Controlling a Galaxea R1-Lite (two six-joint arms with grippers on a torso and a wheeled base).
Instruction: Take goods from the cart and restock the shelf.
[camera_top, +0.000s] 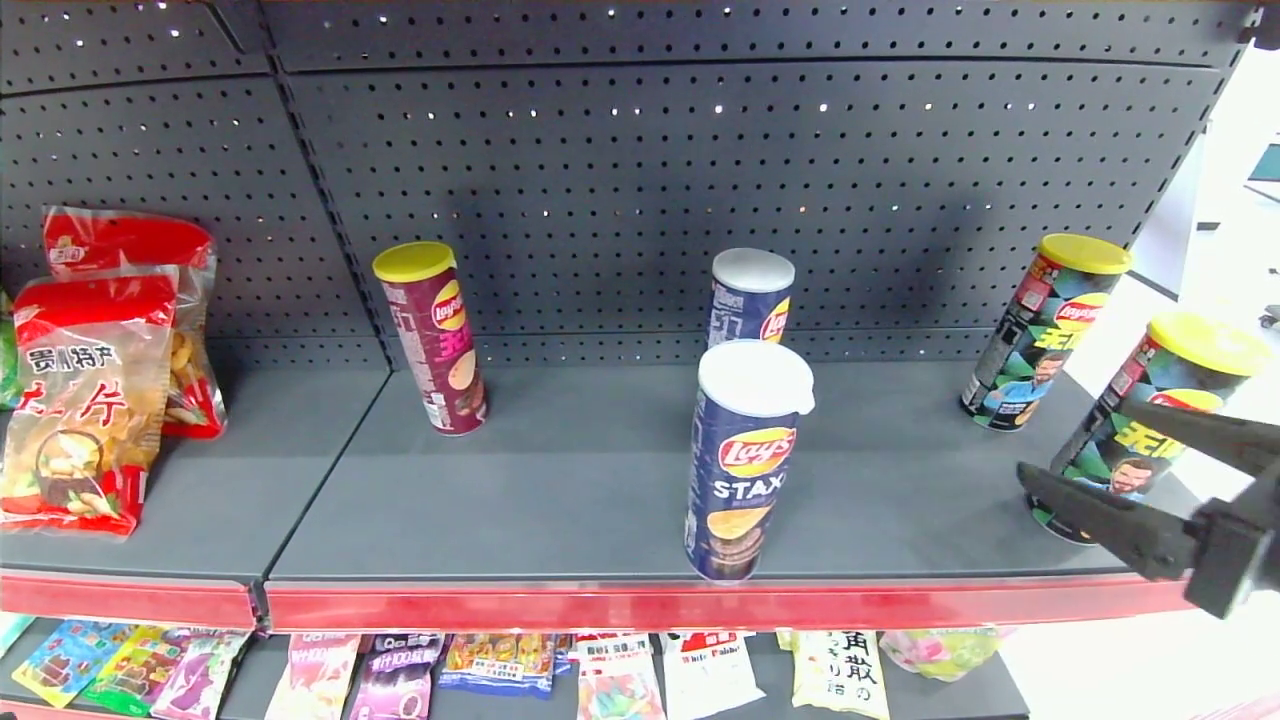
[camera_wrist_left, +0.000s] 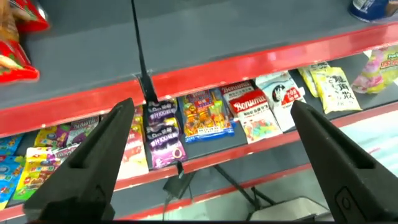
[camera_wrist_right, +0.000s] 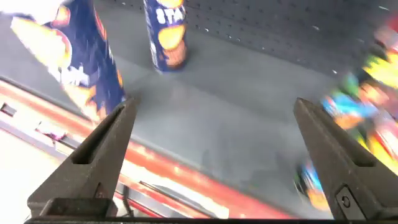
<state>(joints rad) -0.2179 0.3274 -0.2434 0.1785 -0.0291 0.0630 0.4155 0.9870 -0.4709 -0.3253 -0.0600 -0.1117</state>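
Fingers (camera_top: 1100, 520) of the right gripper (camera_wrist_right: 214, 104) are spread wide and grip nothing. They sit at the right end of the shelf (camera_top: 600, 500), low over its near edge. Just beside them stands the near green can (camera_top: 1170, 400), upright and yellow-lidded, close to the shelf's right end. In the head view both fingers cross in front of it, and I cannot tell whether either one touches it.

The left gripper (camera_wrist_left: 212, 104) is also spread and empty, hanging lower in front of the packets (camera_wrist_left: 205, 118) on the lower shelf.

Farther out on the shelf, a second green can (camera_top: 1050, 330) stands slightly to the left of the first. A blue can (camera_top: 740, 470) stands at the middle of the near edge, with another blue can (camera_top: 750, 295) behind it. A maroon can (camera_top: 435, 340) stands farther left, and red snack bags (camera_top: 90, 400) lean at the far left.

The likely trouble is a knock. The near green can is tall and narrow and close to the corner, so a finger brushing it sideways could tip it off the shelf. Drawing straight back toward the near side looks safest.
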